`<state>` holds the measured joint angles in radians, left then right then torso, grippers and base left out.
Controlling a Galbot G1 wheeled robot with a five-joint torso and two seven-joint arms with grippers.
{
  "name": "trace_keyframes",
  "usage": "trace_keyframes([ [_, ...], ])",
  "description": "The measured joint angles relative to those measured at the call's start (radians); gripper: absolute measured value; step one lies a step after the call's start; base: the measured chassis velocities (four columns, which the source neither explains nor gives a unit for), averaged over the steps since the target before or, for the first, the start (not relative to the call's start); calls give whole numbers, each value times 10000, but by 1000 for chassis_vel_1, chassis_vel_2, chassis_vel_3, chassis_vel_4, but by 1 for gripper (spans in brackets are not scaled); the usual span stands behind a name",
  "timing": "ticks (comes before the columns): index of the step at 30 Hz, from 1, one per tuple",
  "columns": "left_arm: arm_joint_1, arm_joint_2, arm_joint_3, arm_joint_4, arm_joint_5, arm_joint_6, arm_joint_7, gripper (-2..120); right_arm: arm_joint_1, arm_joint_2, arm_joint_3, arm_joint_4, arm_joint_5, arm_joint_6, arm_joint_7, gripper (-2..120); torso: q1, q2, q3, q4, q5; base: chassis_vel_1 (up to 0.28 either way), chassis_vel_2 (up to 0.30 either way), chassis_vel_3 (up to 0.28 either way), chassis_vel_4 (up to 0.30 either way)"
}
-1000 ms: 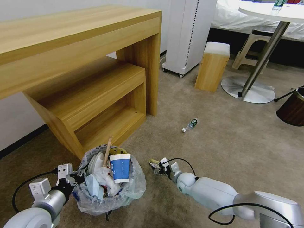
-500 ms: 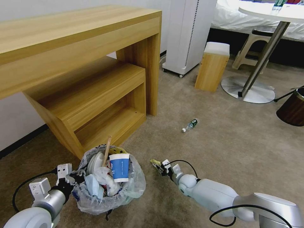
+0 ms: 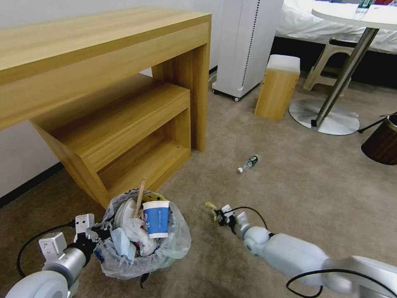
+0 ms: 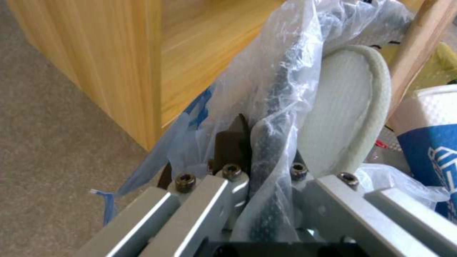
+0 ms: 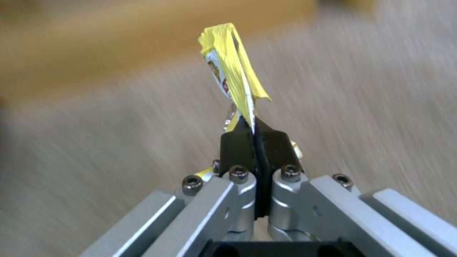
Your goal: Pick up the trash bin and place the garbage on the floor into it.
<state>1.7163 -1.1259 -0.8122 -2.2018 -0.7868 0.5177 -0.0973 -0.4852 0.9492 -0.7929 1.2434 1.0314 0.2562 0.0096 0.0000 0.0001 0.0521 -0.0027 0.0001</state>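
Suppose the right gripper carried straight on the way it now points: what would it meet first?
Probably bare floor. The right gripper, shut on a yellow wrapper, points up-left toward the wooden desk; depth is uncertain.

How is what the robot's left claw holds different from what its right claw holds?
The left claw pinches the trash bin by its bagged rim; the right claw pinches a yellow wrapper. The bin is big and stuffed with litter; the wrapper is small, thin and crumpled. Both claws are clamped shut.
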Motion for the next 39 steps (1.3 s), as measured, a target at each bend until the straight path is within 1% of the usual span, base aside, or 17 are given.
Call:
trace_keyframes([
  [1,0,0,0,0,0,0,0,1,0,0,0,0,0,0,0,0,0,0,0,0,0,0,0,0,0],
  [4,53,19,-24,11,17,0,-18,1,378,-646,253,1739,583,750,-946,0,0,0,0,2,-1,0,0,0,0],
  [5,53,19,-24,11,17,0,-18,1,378,-646,253,1739,583,750,-946,0,0,0,0,2,-1,0,0,0,0],
  [6,67,17,-25,3,23,0,-20,1,482,-754,277,2091,770,859,-1161,0,0,0,0,-1,-3,0,0,0,0],
  [8,112,-26,-25,-49,62,0,-33,1,982,-962,244,3255,1349,1162,-1786,0,0,0,0,-2,-1,0,0,0,0],
  [9,112,-26,-25,-49,62,0,-33,1,982,-962,244,3255,1349,1162,-1786,0,0,0,0,-2,-1,0,0,0,0],
  [12,121,-99,-24,-191,89,39,-71,1,1827,-917,-202,4698,1984,1258,-2201,0,0,-1,1,2,-2,0,0,0,0],
  [13,121,-99,-24,-191,89,39,-71,1,1827,-917,-202,4698,1984,1258,-2201,0,0,-1,1,2,-2,0,0,0,0],
  [16,110,-118,-23,-283,101,76,-141,1,2579,-634,-888,5740,2545,1065,-2220,0,0,0,0,1,-3,0,0,0,0],
  [17,110,-118,-23,-283,101,76,-141,1,2579,-634,-888,5740,2545,1065,-2220,0,0,0,0,1,-3,0,0,0,0],
  [19,99,-120,-28,-328,91,93,-191,1,3096,-394,-1652,6125,3005,941,-2126,0,0,0,0,0,-2,0,0,0,0],
  [20,99,-120,-28,-328,91,93,-191,1,3096,-394,-1652,6125,3005,941,-2126,0,0,0,0,0,-2,0,0,0,0],
  [23,92,-117,-64,-407,37,113,-217,1,3566,-131,-2703,6205,3332,914,-1970,0,0,0,0,1,-1,0,0,0,0],
  [28,73,-109,-91,-441,-6,115,-228,1,3596,35,-3195,6057,3420,915,-1746,0,0,0,0,-1,-2,0,0,0,0],
  [30,65,-110,-98,-485,-36,115,-231,1,3403,245,-3473,5765,3445,914,-1520,0,0,0,0,-2,-1,0,0,0,0],
  [34,66,-111,-101,-514,-53,115,-231,1,3275,434,-3665,5482,3427,904,-1447,0,0,0,0,-2,-2,0,0,0,0],
  [39,93,-134,-108,-574,-60,115,-231,1,3077,994,-4006,5006,3430,826,-1034,0,-1,0,1,0,-2,0,0,0,0],
])
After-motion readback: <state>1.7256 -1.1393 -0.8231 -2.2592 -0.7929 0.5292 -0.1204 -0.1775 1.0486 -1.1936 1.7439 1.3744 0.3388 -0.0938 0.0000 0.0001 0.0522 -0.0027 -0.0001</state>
